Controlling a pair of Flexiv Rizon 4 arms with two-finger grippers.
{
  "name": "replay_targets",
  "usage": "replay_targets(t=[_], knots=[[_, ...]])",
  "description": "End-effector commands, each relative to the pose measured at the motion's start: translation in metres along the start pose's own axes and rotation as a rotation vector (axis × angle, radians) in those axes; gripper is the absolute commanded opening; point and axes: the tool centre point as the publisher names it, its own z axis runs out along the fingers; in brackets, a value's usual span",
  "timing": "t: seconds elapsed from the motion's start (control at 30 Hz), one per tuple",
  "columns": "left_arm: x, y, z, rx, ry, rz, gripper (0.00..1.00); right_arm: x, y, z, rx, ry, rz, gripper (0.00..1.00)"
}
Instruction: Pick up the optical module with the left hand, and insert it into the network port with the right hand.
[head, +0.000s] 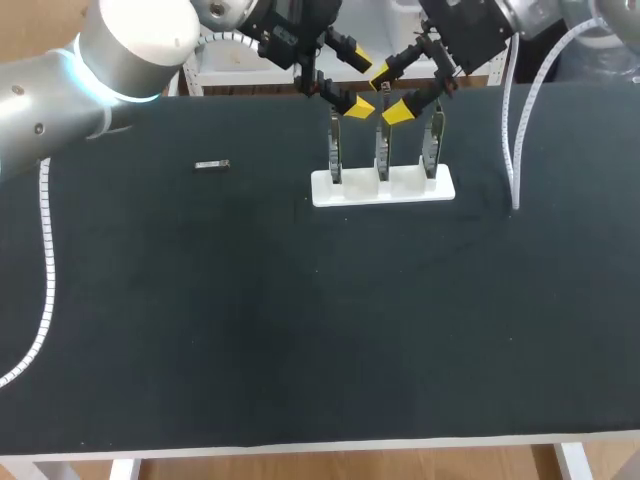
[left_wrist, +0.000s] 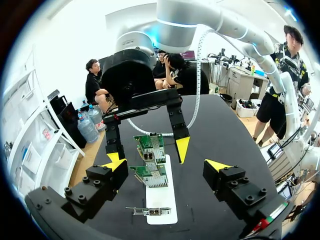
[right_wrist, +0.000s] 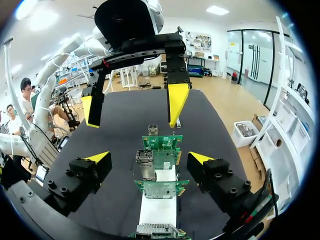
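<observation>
Head view shows the dark surface (head: 300, 330) with both arms meeting over its far side. The left gripper (head: 360, 83) and right gripper (head: 390, 92) hang wide and empty, facing each other above the white stand (head: 330, 190) of three upright cards (head: 382, 150). The module (head: 212, 165) lies flat on the surface, well left of the stand. It looks small, light, rigid and probably slick. I'd pinch its long sides near the middle, leaving the plug end free.
</observation>
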Motion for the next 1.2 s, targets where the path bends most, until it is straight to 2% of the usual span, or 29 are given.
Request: replay_targets(t=[0.03,0.6,1.2], knots=[[-0.002,-0.002,-0.001,-0.007,0.009,-0.001,1.00,0.000,-0.003,0.000,-0.006,-0.001,0.000,1.00],[0.001,-0.005,-0.011,-0.023,0.051,-0.023,1.00,0.000,-0.003,0.000,-0.006,-0.001,0.000,1.00],[0.001,-0.004,-0.011,-0.024,0.046,-0.019,1.00,-0.001,-0.003,-0.006,0.009,-0.003,-0.006,1.00]])
